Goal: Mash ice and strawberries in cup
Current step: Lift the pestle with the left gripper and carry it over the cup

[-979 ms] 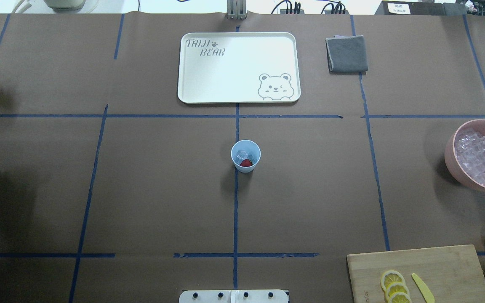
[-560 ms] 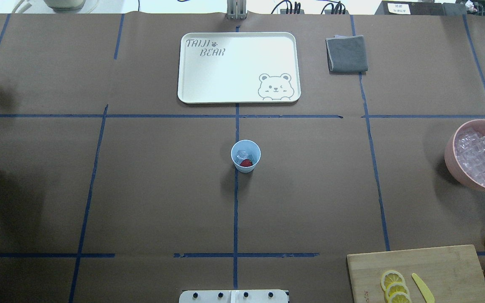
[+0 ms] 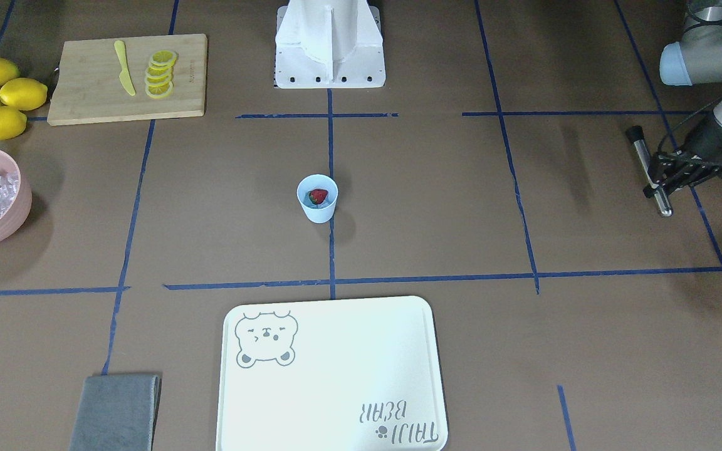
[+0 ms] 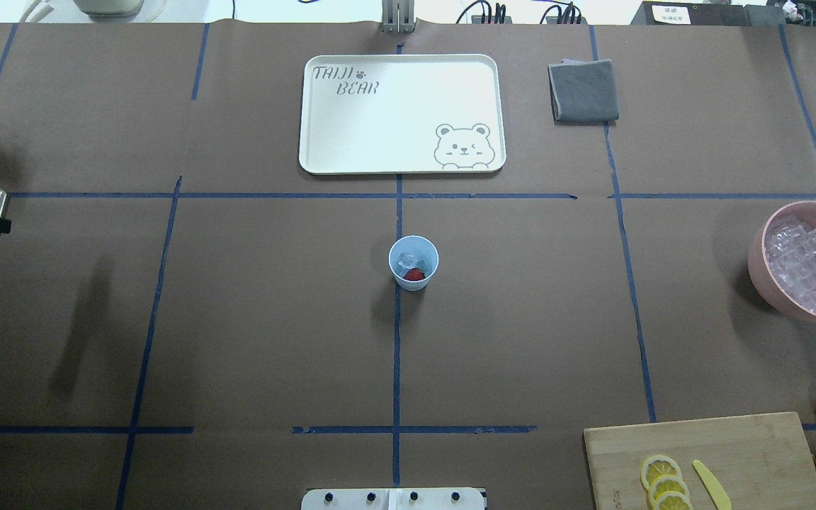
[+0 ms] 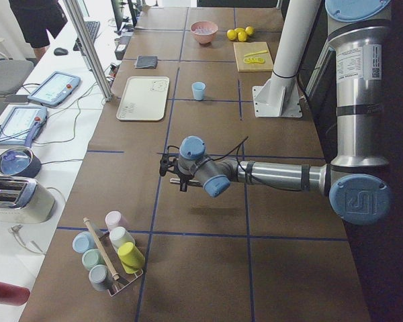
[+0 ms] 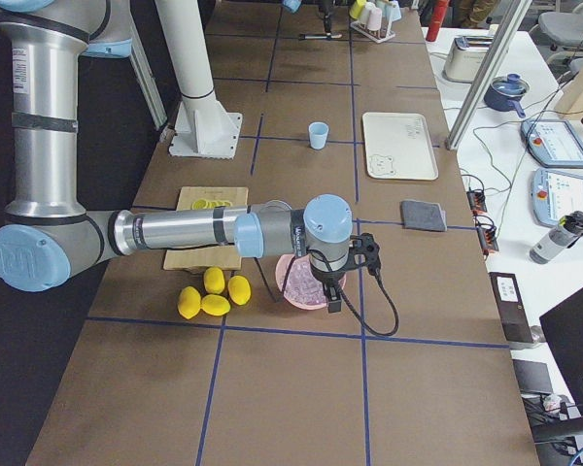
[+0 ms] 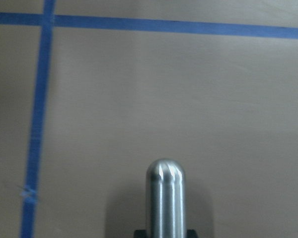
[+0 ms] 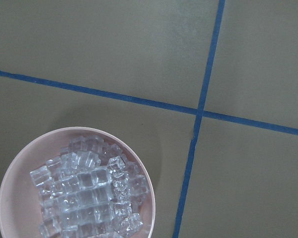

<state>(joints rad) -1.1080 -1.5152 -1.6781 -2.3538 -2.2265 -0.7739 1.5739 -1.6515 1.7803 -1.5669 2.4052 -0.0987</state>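
Cup (image 4: pixel 413 262): upright at middle of table (image 4: pixel 252 333), on centre tape line (image 4: pixel 396 354), holding whole strawberry (image 4: pixel 415 275) and ice (image 4: pixel 406 259); nothing mashed yet.

Left gripper (image 3: pixel 654 180): jaws pinched on shaft of muddler (image 3: pixel 648 168), out at table's left end, well apart from cup. Muddler looks close to level, not upright, with rounded end showing in wrist view.

Right gripper (image 6: pixel 332 301): over bowl (image 4: pixel 756 265) of more ice, far from cup. Cannot tell jaws, seen from side view only. Nothing bracing cup.

Risks, as judged:
- Needs swinging upright before entry; if slanted, likely to catch rim and tip cup.
- Light and unheld, so liable to slide or topple under an off-centre push, spilling strawberry and ice.
- Hard, slick ice: apt to skid from under rounded tip and jump out.
- Smooth shaft in two-finger pinch: liable to slip up through jaws under load, leaving little mashed.
- Long carry across table: chance of arriving off cup's centre.
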